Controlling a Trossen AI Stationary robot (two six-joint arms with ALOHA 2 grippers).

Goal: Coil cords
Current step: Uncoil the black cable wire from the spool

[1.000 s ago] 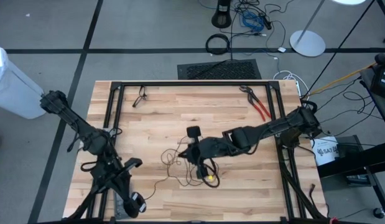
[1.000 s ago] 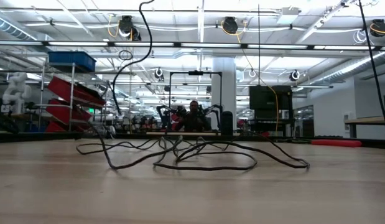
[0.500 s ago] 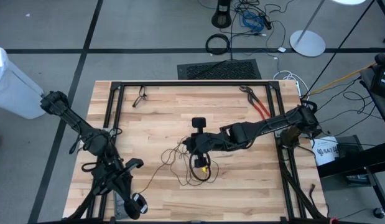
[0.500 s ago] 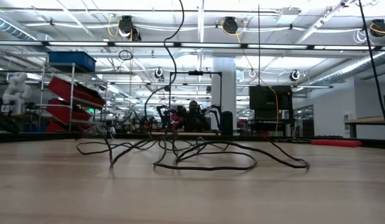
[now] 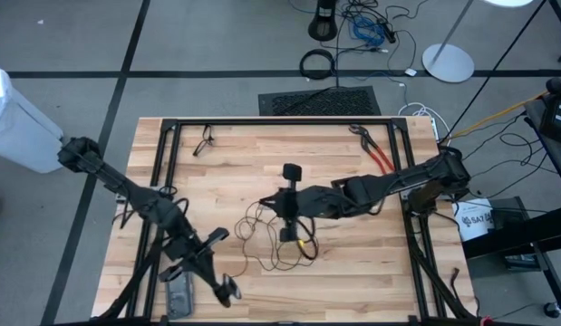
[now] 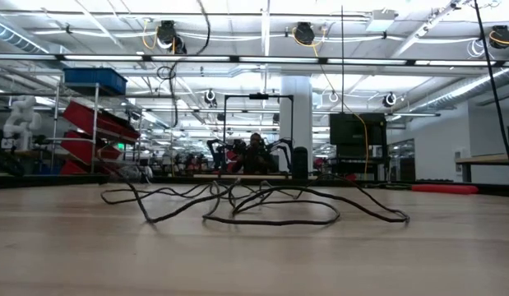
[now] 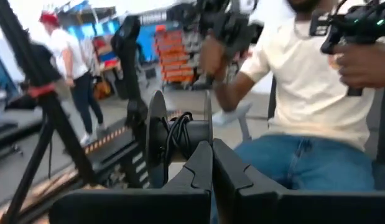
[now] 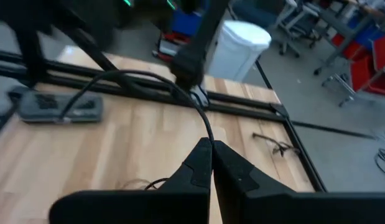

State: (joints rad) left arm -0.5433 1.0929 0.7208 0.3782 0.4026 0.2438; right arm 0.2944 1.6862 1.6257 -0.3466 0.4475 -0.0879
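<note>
High view: cord lies tangled mid-counter; right gripper over it, left gripper at the near edge.
Low view: cord sprawls in loose loops.
Wrist views: both jaws closed; right pinches cord, left empty.

My right gripper is clamped shut at table centre, arm reaching in from 3 o'clock. My left gripper is closed too, low at 7 o'clock.
</note>
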